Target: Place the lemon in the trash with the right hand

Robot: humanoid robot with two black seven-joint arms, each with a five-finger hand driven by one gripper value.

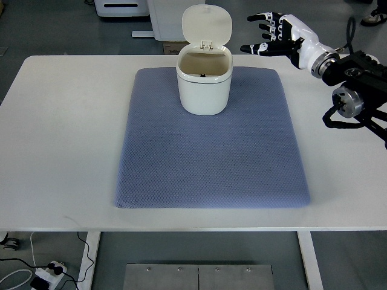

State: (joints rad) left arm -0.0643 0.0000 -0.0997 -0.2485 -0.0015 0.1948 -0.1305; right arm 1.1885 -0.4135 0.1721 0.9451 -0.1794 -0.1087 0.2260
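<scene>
White trash bin lid up | right hand spread, empty | bin's inside unclear

I find nothing I can read here: no lettering, label, brand mark or number on the trash bin, on its raised lid, on the blue mat under the bin or on the white table around it, and my own right hand, to the right of the bin, carries no print I can make out
</scene>
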